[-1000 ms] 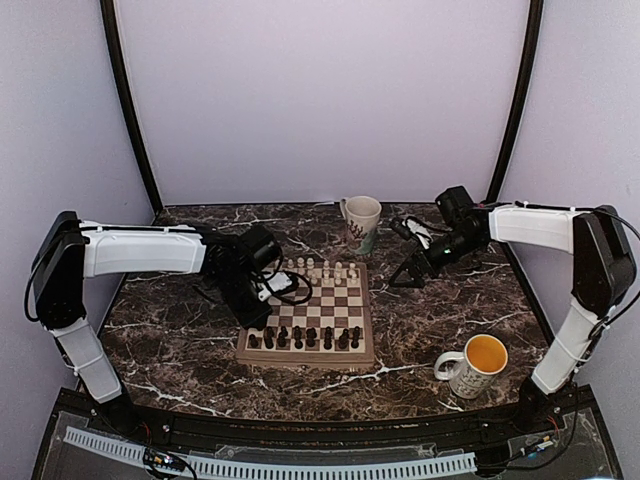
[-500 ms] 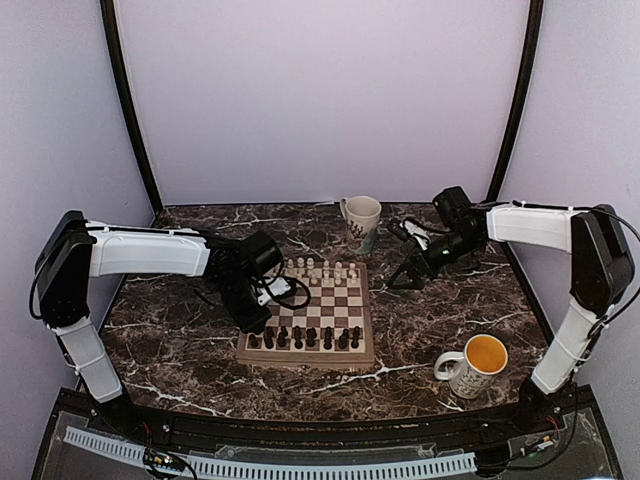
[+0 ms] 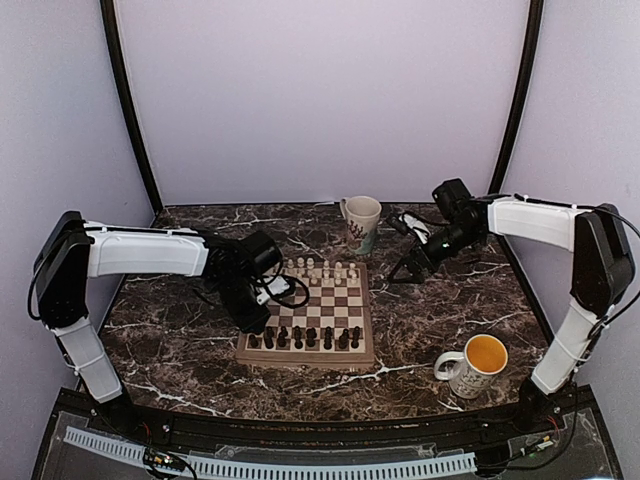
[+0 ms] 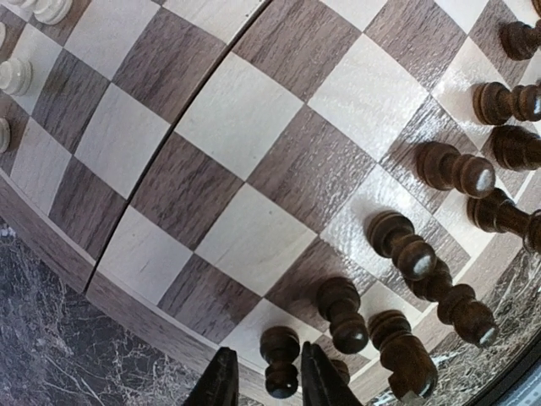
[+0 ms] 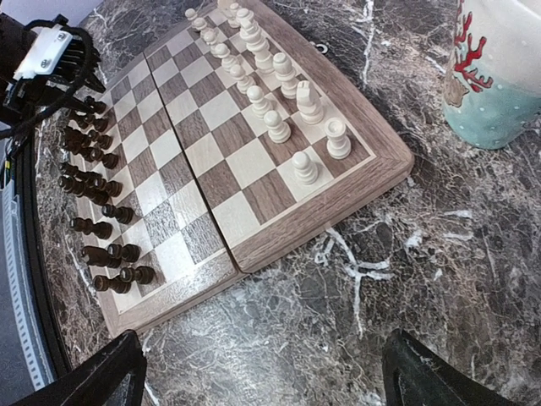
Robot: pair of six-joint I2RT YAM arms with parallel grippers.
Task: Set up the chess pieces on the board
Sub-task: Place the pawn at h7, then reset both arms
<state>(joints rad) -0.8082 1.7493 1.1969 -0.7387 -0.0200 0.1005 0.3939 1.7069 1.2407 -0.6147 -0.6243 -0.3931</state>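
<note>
Pale lilac walls (image 3: 320, 100), dark marble tabletop (image 3: 440, 310), black posts (image 3: 128, 100)

Left gripper (image 4: 272, 382): only two dark fingertips (image 4: 221, 382) show at the near-left corner of the board (image 4: 254, 110), the rest cut by the wrist view's lower edge. From above, its own wrist housing (image 3: 248, 285) covers the jaws over that same corner. Dark pieces (image 4: 452, 169): on the board's near rows, several run off the wrist view's right edge; from above each is too small to tell its kind. White pieces (image 4: 15, 74): on the board's far rows, clipped at the upper-left corner. Right gripper (image 5: 254, 376): two finger ends only, in the bottom corners, off the board's right side. Painted mug (image 5: 499, 76): beyond the board's far-right corner, cut by top and right edges.
</note>
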